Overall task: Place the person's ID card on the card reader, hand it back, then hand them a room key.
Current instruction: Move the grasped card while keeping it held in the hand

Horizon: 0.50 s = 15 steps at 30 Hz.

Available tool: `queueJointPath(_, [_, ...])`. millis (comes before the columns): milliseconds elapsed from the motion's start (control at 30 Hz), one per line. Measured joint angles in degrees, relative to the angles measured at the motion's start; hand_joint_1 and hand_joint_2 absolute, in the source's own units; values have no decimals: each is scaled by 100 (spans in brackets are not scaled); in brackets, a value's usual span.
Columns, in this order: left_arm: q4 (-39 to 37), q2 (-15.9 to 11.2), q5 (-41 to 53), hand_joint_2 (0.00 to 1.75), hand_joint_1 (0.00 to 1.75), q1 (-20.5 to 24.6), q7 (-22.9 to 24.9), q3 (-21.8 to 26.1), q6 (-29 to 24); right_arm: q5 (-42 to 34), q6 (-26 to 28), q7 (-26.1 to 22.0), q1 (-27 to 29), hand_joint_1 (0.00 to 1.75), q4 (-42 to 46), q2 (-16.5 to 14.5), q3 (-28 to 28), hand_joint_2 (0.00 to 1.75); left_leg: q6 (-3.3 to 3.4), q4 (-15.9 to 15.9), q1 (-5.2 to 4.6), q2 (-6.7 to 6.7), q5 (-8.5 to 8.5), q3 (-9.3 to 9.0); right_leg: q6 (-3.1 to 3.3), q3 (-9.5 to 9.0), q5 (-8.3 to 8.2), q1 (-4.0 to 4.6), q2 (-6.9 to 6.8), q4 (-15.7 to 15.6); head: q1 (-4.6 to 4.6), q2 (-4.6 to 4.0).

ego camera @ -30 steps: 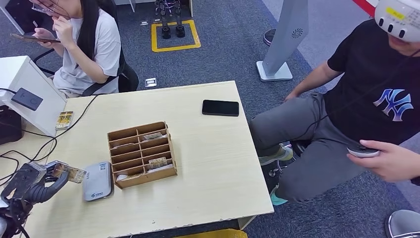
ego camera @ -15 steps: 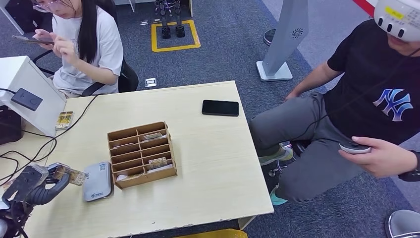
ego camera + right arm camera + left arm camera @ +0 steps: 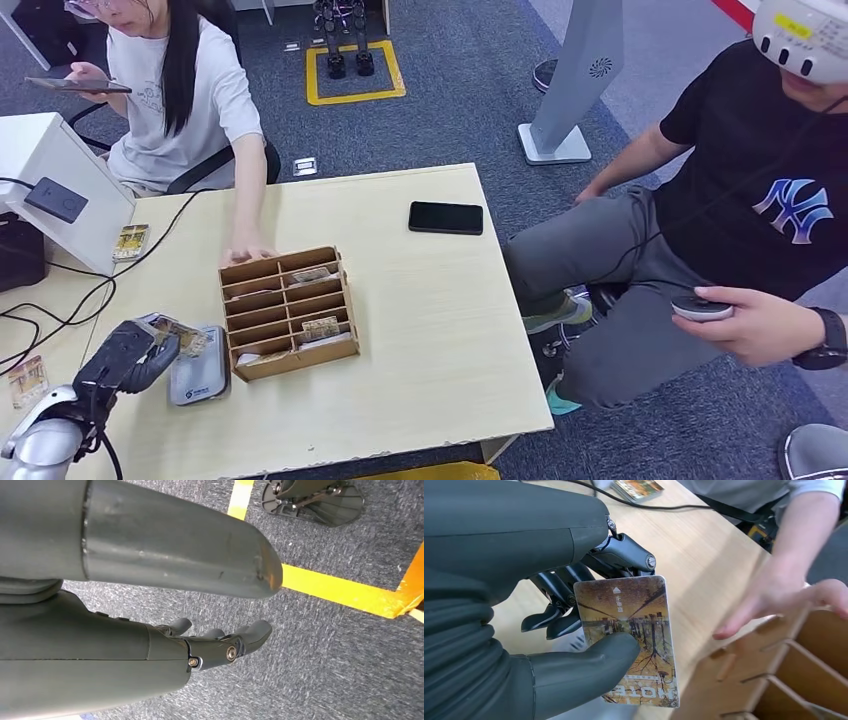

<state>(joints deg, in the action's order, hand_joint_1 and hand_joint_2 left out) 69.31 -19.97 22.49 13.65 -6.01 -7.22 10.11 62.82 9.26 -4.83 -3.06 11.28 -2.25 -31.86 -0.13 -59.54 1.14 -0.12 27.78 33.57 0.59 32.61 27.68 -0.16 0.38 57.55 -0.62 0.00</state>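
Left hand (image 3: 130,355) now moved in over card reader (image 3: 200,372), card (image 3: 629,637) pinched between thumb and fingers (image 3: 559,622). Person's hand (image 3: 245,254) has reached to wooden organizer (image 3: 288,310) on table (image 3: 420,330). No handover under way. Right hand (image 3: 215,640) hangs empty, fingers loosely apart.

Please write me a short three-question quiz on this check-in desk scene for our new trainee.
1. True or false: the left hand holds a card.
2. What grey device lies beside the wooden organiser? A) card reader B) kettle C) keyboard
3. Fill in: a person's hand rests at the organiser's far ____.

Key: 1 true; 2 A; 3 edge.
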Motion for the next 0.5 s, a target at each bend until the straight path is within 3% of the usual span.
queueJointPath(500, [-438,533,364,175,175,399,106,-67,-475,130,-15,-10,6,0,0,-16,-48,0,0,1,1,4,0,-1,0,5,0,1,5,0,1,0])
